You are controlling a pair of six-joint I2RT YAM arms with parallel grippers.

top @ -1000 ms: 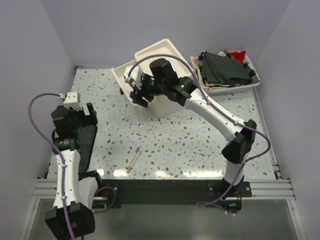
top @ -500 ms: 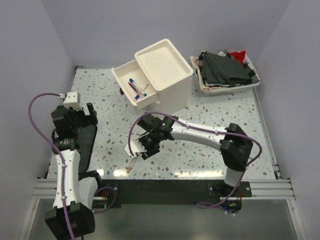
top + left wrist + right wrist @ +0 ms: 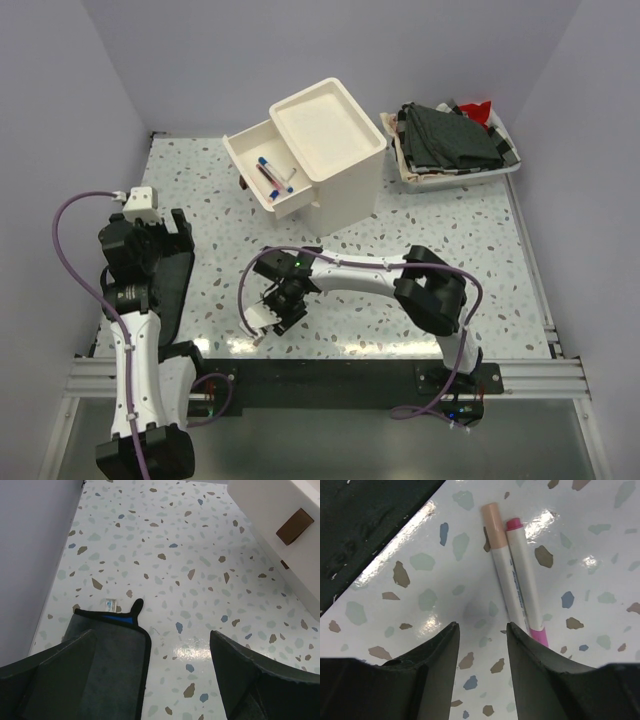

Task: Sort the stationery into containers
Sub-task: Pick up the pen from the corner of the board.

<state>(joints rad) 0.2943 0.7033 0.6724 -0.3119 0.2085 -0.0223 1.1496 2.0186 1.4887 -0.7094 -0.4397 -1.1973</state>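
Two pens lie side by side on the speckled table near its front edge: one with a peach cap (image 3: 495,550), one white with pink ends (image 3: 522,585). My right gripper (image 3: 481,630) hangs low just right of them, open, with only bare table between its fingers; the right fingertip (image 3: 520,635) sits next to the white pen's pink end. In the top view that gripper (image 3: 270,315) covers most of the pens. The cream cabinet (image 3: 340,130) stands at the back with its top drawer (image 3: 250,155) pulled out, pens (image 3: 270,172) lying inside. My left gripper (image 3: 150,240) is wide open and holds nothing.
A dark mat (image 3: 110,670) lies under the left gripper by the left wall. A white tray (image 3: 470,178) of dark cloths sits at the back right. A black rail (image 3: 320,385) runs along the table's front edge, close to the pens. The cabinet's brown handle (image 3: 295,525) shows at upper right.
The right arm swung from the open drawer down to the pens near the front edge, and its jaws narrowed. The left arm barely moved.
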